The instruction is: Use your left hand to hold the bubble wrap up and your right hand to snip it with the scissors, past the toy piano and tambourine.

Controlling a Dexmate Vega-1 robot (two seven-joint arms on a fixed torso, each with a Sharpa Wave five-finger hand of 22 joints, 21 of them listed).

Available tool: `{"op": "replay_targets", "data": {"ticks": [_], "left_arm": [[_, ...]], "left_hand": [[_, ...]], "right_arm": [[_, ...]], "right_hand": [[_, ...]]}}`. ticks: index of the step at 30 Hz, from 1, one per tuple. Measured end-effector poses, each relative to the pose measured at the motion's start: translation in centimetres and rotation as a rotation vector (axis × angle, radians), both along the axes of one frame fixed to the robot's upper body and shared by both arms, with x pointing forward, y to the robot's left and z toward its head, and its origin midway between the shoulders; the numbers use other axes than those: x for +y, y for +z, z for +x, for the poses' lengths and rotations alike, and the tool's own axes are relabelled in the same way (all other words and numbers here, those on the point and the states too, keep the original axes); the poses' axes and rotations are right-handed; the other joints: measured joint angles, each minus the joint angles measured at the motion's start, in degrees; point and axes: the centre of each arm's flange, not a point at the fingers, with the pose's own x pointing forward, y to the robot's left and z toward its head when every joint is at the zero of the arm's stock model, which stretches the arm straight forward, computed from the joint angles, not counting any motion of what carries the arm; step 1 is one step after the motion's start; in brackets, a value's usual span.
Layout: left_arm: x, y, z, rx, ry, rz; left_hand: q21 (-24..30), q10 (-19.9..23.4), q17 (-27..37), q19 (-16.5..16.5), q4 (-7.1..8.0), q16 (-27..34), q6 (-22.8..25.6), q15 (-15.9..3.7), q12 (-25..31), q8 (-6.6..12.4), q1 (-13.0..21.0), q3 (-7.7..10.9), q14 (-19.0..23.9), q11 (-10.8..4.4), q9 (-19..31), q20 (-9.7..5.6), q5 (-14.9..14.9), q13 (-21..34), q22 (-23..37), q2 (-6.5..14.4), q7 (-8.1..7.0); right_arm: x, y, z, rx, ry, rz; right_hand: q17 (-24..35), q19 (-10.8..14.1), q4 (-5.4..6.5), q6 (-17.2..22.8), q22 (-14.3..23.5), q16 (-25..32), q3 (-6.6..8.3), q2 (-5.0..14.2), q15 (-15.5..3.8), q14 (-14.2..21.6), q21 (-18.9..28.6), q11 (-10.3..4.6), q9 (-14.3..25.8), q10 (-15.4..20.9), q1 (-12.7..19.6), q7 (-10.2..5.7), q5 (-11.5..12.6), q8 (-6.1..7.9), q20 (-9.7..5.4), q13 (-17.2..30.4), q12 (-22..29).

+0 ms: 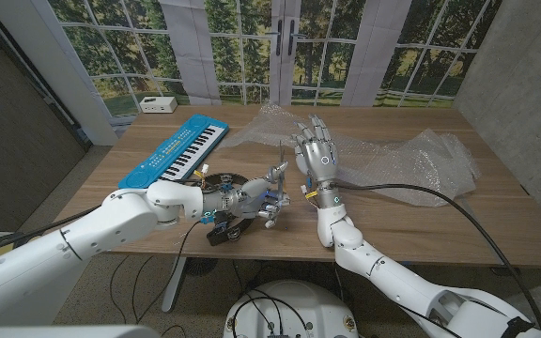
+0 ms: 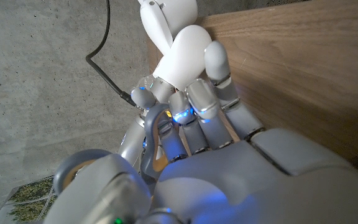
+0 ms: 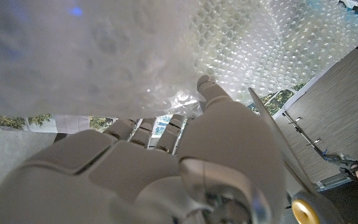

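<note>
A clear sheet of bubble wrap (image 1: 397,155) lies crumpled across the right half of the table. My right hand (image 1: 316,155) stands at its near left edge with fingers spread upward; its fingertips (image 3: 207,87) touch the bubble wrap (image 3: 166,50) without gripping it. My left hand (image 1: 252,199) sits just left of the right wrist and grips the grey scissors (image 1: 282,161) by their handles (image 2: 157,134). The blade (image 3: 278,146) points up between the two hands. The tambourine (image 1: 216,181) lies partly hidden under my left hand. The blue toy piano (image 1: 177,150) lies behind it, at the left.
A small white box (image 1: 156,105) sits at the table's far left corner. Bare wood (image 1: 411,221) shows along the front right of the table. Windows and a door stand behind the table.
</note>
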Motion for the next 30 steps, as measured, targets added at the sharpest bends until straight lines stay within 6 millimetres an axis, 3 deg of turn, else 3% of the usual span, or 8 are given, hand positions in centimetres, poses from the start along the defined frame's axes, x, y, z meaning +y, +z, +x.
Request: {"op": "replay_targets", "data": {"ticks": [30], "left_arm": [[-0.36,0.03,0.21,0.011,-0.014,0.014]], "left_hand": [[0.44,0.03,0.00,0.00,0.00,0.00,-0.11,0.00,0.00,0.00,0.00,0.00,0.00,0.03,0.00,0.00,0.00,0.00,-0.02,0.00,0.11]], "right_arm": [[-0.16,-0.74,-0.48,0.016,0.022,0.012]], "right_hand": [[0.28,0.00,0.23,0.00,0.00,0.22,0.23,0.00,0.00,0.00,0.00,-0.09,0.01,0.71,0.00,0.00,0.00,0.00,0.00,0.14,0.00]]}}
